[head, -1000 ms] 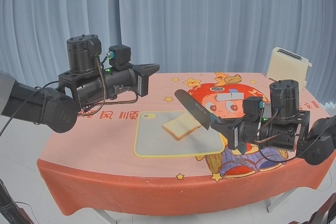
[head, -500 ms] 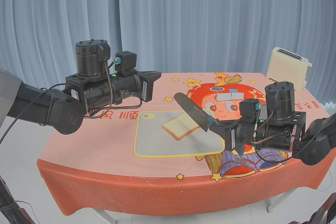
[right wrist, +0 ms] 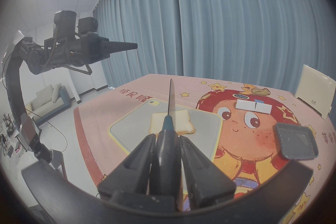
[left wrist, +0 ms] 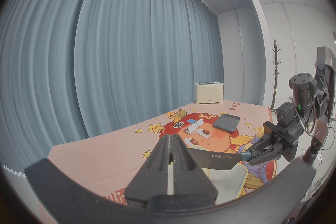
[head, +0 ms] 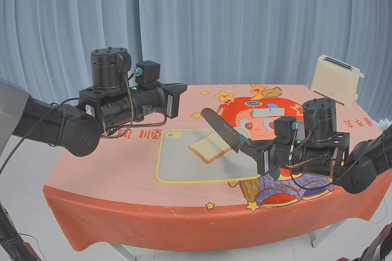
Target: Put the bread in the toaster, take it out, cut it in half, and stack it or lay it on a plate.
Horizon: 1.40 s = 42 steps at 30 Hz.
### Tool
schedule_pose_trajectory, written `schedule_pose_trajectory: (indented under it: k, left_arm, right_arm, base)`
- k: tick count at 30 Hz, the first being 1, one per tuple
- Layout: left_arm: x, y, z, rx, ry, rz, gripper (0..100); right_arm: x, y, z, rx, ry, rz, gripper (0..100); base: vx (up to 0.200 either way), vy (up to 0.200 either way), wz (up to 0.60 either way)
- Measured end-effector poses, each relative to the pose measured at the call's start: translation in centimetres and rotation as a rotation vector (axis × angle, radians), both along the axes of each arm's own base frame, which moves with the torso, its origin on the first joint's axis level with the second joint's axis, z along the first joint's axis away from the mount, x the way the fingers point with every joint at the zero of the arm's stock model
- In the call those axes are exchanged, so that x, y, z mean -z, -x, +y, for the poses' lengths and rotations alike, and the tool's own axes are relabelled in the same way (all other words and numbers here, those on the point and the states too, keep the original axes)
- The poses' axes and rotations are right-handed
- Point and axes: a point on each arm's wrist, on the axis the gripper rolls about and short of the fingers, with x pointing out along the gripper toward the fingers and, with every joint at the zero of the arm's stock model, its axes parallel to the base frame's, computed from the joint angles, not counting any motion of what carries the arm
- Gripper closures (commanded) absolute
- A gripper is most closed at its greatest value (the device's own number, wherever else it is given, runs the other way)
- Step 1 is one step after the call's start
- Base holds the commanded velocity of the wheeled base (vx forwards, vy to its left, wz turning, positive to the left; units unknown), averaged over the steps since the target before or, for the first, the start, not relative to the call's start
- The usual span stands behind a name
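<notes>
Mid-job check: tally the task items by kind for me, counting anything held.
cutting board: 1
bread slice: 1, lying on the cutting board
knife: 1, held in the right pincer
toaster: 1
dark tray: 1
Total: 5

Left gripper (head: pixel 182 87): matte blk fingers (left wrist: pixel 157 160), wedge-shaped w/ stepped sides, tapering to blunt tips. Just behind the fingers is a blk flange w/ a white label strip (head: pixel 170 99), then a blk cyl. body. On top, behind the flange, sits a small blk camera box (head: pixel 148 70) w/ a teal conn.; a green LED is lit beside it. Farther back is an upright blk motor housing (head: pixel 108 66) w/ screws on its cap. Brown + blk cables (head: pixel 141 125) loop under the body. Farthest from the fingers is a thick blk link (head: pixel 77 135) w/ a square mark, then a grey section (head: pixel 10 109). Right gripper (head: pixel 245 144): same build, blk throughout.
</notes>
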Motion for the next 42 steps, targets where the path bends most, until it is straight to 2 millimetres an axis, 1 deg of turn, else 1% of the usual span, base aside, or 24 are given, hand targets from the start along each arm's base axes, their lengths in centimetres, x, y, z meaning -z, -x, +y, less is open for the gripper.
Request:
schedule_pose_trajectory:
  k: [3,10,20,27,33,42]
  left_arm:
    - [0.0,0.0,-0.5,0.013,0.001,-0.003,100]
    - [1.1,-0.3,-1.6,0.032,-0.01,0.019,100]
    - [2.3,-2.1,-3.4,0.044,-0.015,0.027,100]
    - [3.6,-2.7,-4.5,0.061,-0.027,0.049,100]
    - [4.7,-3.2,-5.2,0.067,-0.035,0.065,100]
    - [5.4,-3.4,-5.5,0.071,-0.045,0.084,100]
  right_arm:
    - [0.2,0.0,0.1,-0.004,0.004,0.006,100]
    - [0.9,0.0,0.5,-0.014,0.017,0.022,100]
    - [1.4,-0.1,1.0,-0.019,0.015,0.016,100]
    - [1.7,0.0,1.0,-0.021,0.021,0.022,100]
    - [1.8,0.0,1.0,-0.021,0.023,0.024,100]
    - [1.8,0.1,1.1,-0.026,0.023,0.028,100]
  base:
    - [0.0,0.0,0.0]
    - [0.0,0.0,0.0]
    - [0.0,0.0,0.0]
    - [0.0,0.0,0.0]
    - [0.0,0.0,0.0]
    - [0.0,0.0,0.0]
